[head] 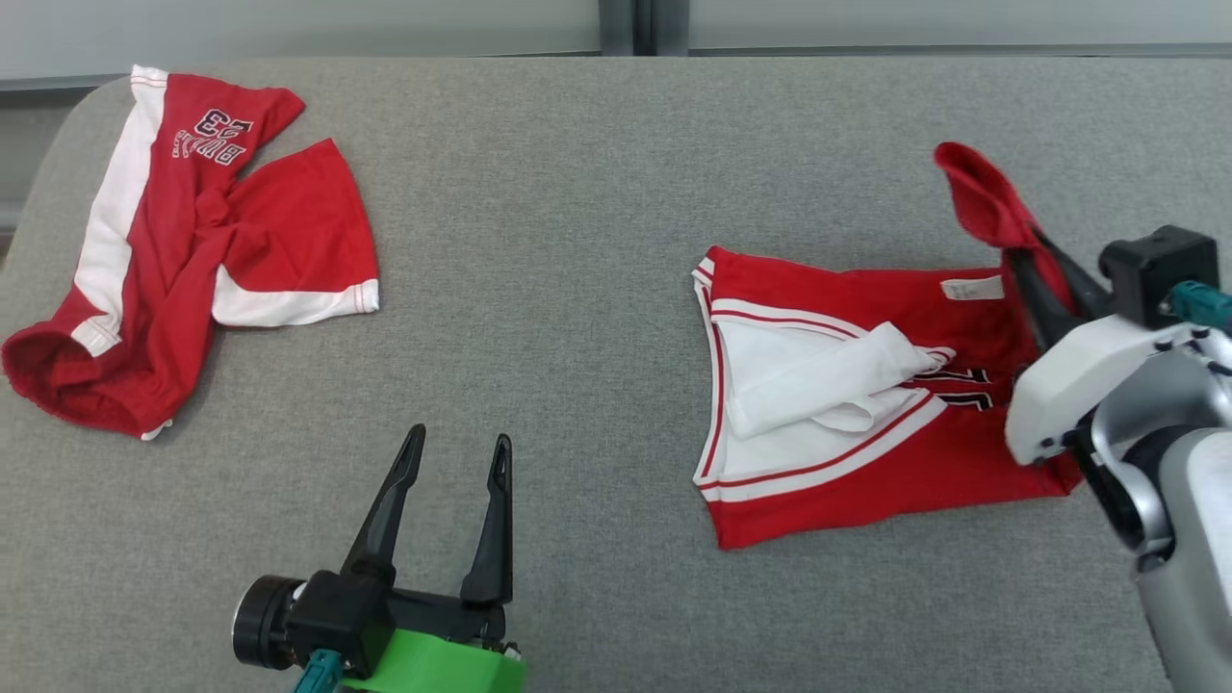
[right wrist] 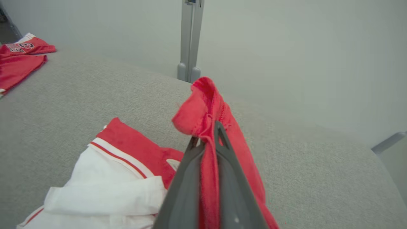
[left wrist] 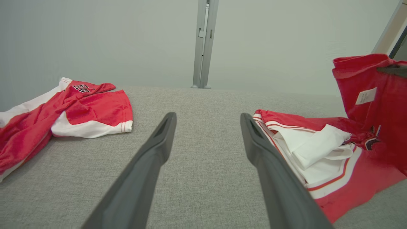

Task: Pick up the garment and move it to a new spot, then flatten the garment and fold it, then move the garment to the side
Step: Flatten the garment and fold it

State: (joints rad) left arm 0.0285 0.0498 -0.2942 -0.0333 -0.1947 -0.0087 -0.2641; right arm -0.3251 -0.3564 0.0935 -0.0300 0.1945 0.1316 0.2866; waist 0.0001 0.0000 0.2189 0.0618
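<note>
Garment: seemingly soft, light, draping; right gripper is pinching its red edge (a sound hold); left gripper is gaping empty.

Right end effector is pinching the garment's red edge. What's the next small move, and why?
Probably carry the right end effector left over the rest of the garment and let go: it is shut on a red edge of the garment, and most of it lies flat, partly folded, on the grey table. The left end effector hangs open, apart from it.

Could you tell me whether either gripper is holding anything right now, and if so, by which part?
The right gripper is shut on the right-hand red garment, pinching a raised red edge; the left gripper is open, holding nothing.
</note>
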